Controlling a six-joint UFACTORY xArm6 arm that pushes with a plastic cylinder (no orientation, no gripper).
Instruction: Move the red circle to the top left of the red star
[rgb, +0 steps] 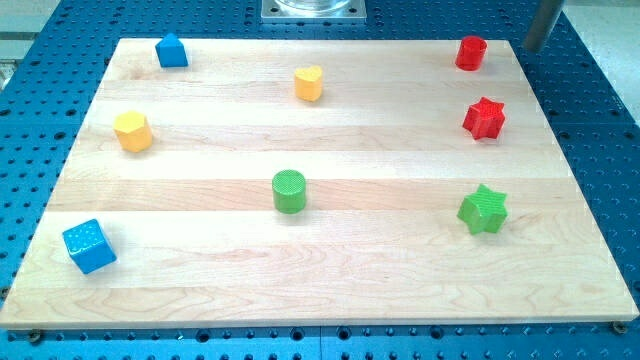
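Note:
The red circle (471, 53) stands near the top right corner of the wooden board (320, 290). The red star (484, 118) lies just below it and slightly to the right, with a gap between them. My tip (528, 47) is at the view's top right, just right of the red circle, over the blue table just outside the board's top right corner. It touches no block. Only the lower part of the rod shows.
A green star (483, 209) lies below the red star. A green circle (290, 191) is at mid-board. Yellow blocks sit at top centre (309, 83) and at the left (132, 131). Blue blocks sit at top left (172, 50) and bottom left (89, 246).

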